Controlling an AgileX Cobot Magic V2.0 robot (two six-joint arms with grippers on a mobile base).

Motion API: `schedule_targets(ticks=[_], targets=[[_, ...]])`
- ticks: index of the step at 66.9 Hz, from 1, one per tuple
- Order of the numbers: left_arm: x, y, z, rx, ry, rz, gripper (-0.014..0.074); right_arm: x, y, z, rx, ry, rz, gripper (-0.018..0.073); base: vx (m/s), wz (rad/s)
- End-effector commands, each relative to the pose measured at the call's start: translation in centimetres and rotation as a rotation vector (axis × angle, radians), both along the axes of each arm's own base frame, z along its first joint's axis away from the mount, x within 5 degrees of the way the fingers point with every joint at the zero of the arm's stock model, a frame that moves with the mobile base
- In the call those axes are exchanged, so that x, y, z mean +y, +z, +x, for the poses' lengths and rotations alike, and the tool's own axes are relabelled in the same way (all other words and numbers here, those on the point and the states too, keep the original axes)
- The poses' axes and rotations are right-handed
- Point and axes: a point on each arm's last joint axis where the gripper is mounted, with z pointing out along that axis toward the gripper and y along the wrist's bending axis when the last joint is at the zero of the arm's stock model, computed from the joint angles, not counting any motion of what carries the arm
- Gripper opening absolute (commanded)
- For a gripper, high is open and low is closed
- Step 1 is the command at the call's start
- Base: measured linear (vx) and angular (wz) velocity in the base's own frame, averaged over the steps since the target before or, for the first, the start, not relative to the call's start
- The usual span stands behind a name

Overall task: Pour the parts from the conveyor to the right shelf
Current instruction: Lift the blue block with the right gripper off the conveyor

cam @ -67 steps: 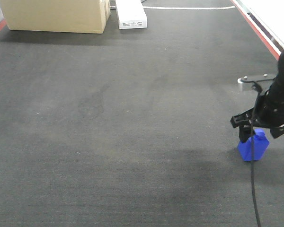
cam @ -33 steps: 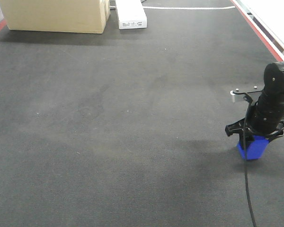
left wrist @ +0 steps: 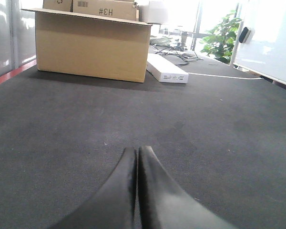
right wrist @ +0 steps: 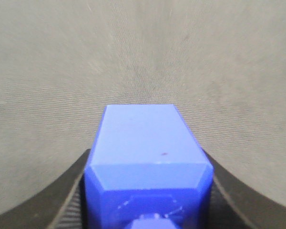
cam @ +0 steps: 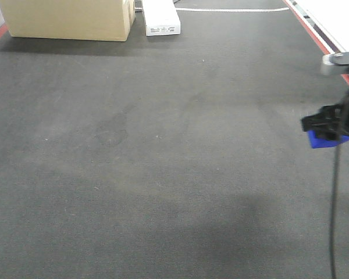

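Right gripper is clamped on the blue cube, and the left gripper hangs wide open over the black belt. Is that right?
Not quite. The left gripper is shut, not open: the left wrist view shows its fingers pressed together over the black belt. The right gripper is indeed clamped on the blue cube.

Tan cardboard box (cam: 67, 20), white flat carton (cam: 161, 16) just beside it, potted plant (left wrist: 219, 40) behind
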Motion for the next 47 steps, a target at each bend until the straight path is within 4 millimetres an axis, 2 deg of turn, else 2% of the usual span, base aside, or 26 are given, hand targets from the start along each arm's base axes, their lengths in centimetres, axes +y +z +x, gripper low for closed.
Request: schedule_targets(ticks=[1, 6, 15, 31, 47], targets=[[-0.1, 0.0, 0.0, -0.061, -0.008, -0.016, -0.0006, 0.1, 3.3, -2.7, -0.203, 0.013, -0.001, -0.0008, 0.0, 0.0], [-0.1, 0.0, 0.0, -0.061, -0.008, -0.016, -0.0006, 0.1, 4.3, -5.3, -0.277, 0.013, 0.007, -0.0007, 0.0, 0.0], [-0.1, 0.0, 0.0, -0.061, -0.008, -0.016, -0.0006, 0.1, 4.4, -8.8, -0.351, 0.012, 0.022, -0.0006, 0.0, 0.0], [-0.1, 0.0, 0.0, -0.061, -0.008, -0.016, -0.0006, 0.2, 3.8, -15.0, -0.491, 0.022, 0.038, -0.0004, 0.0, 0.0], [-0.1, 0.0, 0.0, -0.061, -0.008, -0.016, -0.0006, 0.2, 2.7, -19.7, -0.603, 0.023, 0.041, -0.0004, 0.0, 0.0]])
